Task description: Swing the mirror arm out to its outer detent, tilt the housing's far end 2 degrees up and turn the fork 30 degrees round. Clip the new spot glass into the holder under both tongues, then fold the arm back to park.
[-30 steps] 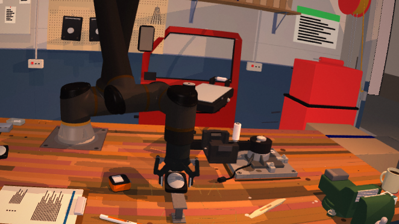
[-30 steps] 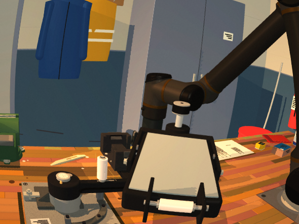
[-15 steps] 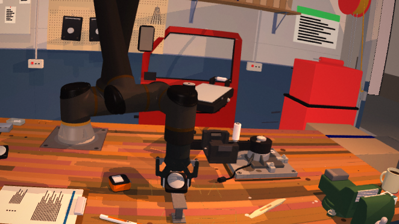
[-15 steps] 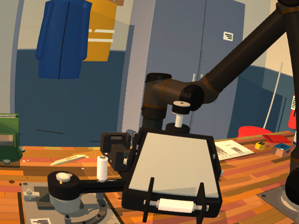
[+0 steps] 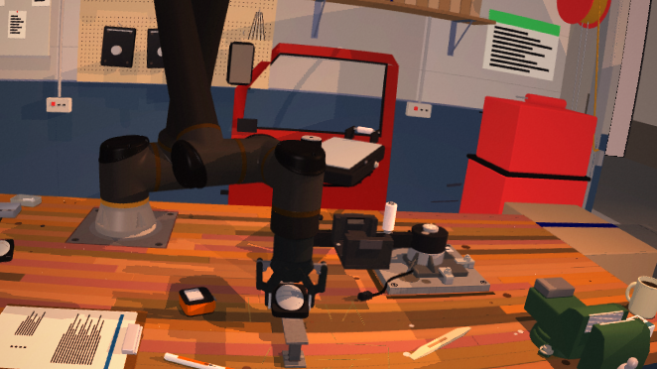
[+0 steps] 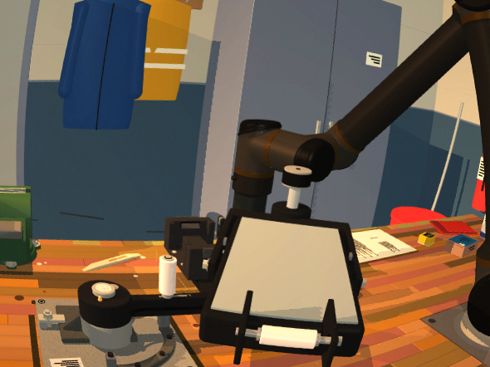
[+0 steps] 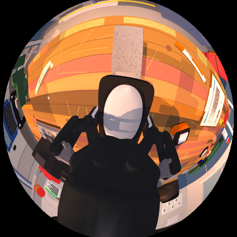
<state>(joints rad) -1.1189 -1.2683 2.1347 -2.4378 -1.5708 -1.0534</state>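
Observation:
The spot glass point(image 5: 290, 299) point(image 7: 123, 111), a round convex mirror in a dark square frame, lies face up on a small grey stand point(image 5: 294, 341) near the front edge of the bench. Right of it and further back, the mirror arm point(image 5: 397, 241) point(image 6: 166, 303) reaches from its round pivot point(image 5: 429, 238) point(image 6: 104, 303) on a grey base plate to the black holder block point(image 5: 364, 240) point(image 6: 189, 240). The big mirror housing point(image 5: 347, 158) point(image 6: 286, 278) sits above, glass tilted upward. My gripper point(image 5: 291, 292) point(image 7: 122, 126) points down over the stand and is closed on the spot glass.
A red cab door point(image 5: 317, 124) and a red cabinet point(image 5: 531, 153) stand behind the bench. An orange tape measure point(image 5: 197, 300) point(image 7: 180, 135) lies left of the gripper, a pen point(image 5: 191, 361) and a clipboard point(image 5: 64, 337) at the front left. A green vise point(image 5: 585, 322) occupies the right corner.

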